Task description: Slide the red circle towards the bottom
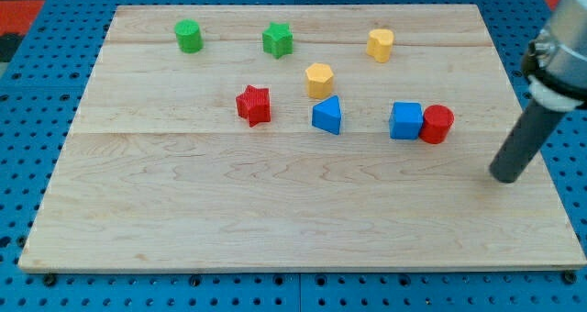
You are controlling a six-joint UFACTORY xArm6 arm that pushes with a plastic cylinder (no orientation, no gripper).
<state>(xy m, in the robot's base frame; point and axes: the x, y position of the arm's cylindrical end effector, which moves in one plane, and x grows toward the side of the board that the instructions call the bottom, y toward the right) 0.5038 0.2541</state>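
On the wooden desk (275, 211), going from the view's left, a green circle (188, 37) sits near the top edge, well apart from a green star (278, 40) further right along the same row. Below and between them in left-right order, a red star (254, 105) lies around the middle of the board. Next comes a yellow hexagon-like block (319, 80), with a blue triangle-like block (327, 116) just below it, near but not touching. A second yellow block (381, 45), its shape hard to make out, sits higher up toward the top. Further right, a blue square block (406, 120) touches the red circle (437, 124), which stands on its right side, at mid-height on the right part of the board. My tip (504, 176) rests to the right of and somewhat below the red circle, apart from it. There is no claw on this rod, so nothing is gripped.
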